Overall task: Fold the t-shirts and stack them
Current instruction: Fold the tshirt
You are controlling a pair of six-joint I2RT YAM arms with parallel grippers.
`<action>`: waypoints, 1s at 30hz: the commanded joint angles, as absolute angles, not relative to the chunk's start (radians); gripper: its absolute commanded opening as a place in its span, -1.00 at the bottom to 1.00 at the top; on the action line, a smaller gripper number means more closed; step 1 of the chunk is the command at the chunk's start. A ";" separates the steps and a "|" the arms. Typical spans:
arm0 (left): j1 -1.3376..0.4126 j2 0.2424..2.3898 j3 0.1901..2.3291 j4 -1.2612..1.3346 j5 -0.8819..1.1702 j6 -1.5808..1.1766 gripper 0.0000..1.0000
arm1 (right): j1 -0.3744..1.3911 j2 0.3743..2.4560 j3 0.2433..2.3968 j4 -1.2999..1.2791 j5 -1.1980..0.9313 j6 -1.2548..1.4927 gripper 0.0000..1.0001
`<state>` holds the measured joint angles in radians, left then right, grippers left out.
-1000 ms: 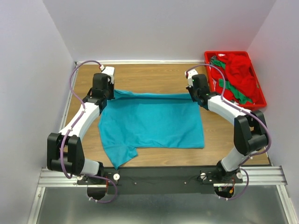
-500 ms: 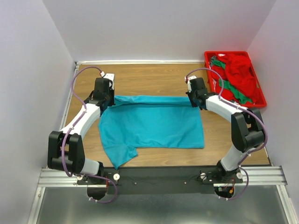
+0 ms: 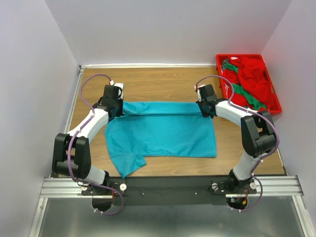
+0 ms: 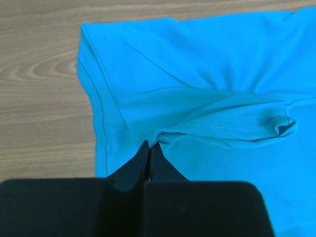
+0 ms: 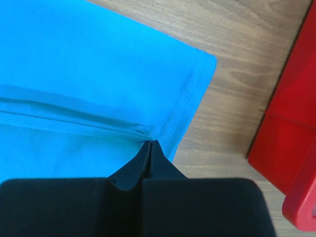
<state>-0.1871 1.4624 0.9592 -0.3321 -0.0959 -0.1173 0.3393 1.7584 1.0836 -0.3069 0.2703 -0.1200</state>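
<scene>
A teal t-shirt (image 3: 160, 131) lies spread on the wooden table, its far edge lifted and drawn toward the near side into a fold. My left gripper (image 3: 117, 107) is shut on the far left edge of the teal t-shirt (image 4: 207, 74); the jaws (image 4: 149, 145) pinch a fold of cloth. My right gripper (image 3: 206, 108) is shut on the far right edge of the same shirt (image 5: 74, 64), jaws (image 5: 149, 143) pinching cloth near the hem. Red and green t-shirts (image 3: 252, 79) lie crumpled in the tray.
A red plastic tray (image 3: 275, 102) stands at the back right of the table; its wall (image 5: 291, 128) shows close to the right gripper. Bare wood (image 3: 158, 84) lies beyond the shirt. White walls enclose the table.
Both grippers have moved toward the near side, dragging the shirt's far edge over the body and widening the fold. The rest of the shirt has stayed put.
</scene>
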 commanded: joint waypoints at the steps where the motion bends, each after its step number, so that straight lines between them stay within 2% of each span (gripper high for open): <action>1: -0.196 1.465 0.948 -0.359 -0.081 -0.136 -1.00 | 0.344 1.763 1.106 -0.353 0.270 -0.106 -0.95; 3: -0.196 1.460 0.951 -0.367 -0.081 -0.137 -1.00 | 0.344 1.752 1.112 -0.359 0.270 -0.106 -0.94; 7: -0.196 1.457 0.966 -0.383 -0.078 -0.141 -1.00 | 0.344 1.726 1.120 -0.383 0.236 -0.092 -0.51; 8: -0.196 1.448 0.971 -0.391 -0.077 -0.146 -0.74 | 0.342 1.718 1.118 -0.388 0.226 -0.086 -0.36; 9: -0.196 1.444 0.973 -0.397 -0.077 -0.146 -0.58 | 0.342 1.698 1.115 -0.391 0.201 -0.075 -0.29; 11: -0.199 1.419 0.973 -0.399 -0.068 -0.146 -0.32 | 0.344 1.672 1.111 -0.397 0.181 -0.054 -0.24; 12: -0.201 1.386 0.970 -0.396 -0.064 -0.155 -0.08 | 0.344 1.657 1.109 -0.399 0.176 -0.042 -0.24; 14: -0.209 1.329 0.968 -0.399 -0.051 -0.160 0.09 | 0.344 1.614 1.108 -0.403 0.161 -0.006 -0.18; 17: -0.209 1.261 0.965 -0.411 -0.011 -0.179 0.23 | 0.344 1.579 1.115 -0.403 0.135 0.047 -0.14; 23: -0.198 1.146 0.976 -0.393 -0.023 -0.232 0.29 | 0.342 1.543 1.134 -0.402 0.158 0.104 -0.11; 26: -0.167 1.135 0.968 -0.327 -0.011 -0.265 0.13 | 0.336 1.551 1.153 -0.397 0.131 0.139 -0.12; 30: -0.100 1.251 0.951 -0.160 0.115 -0.331 -0.03 | 0.315 1.585 1.190 -0.361 0.095 0.190 -0.15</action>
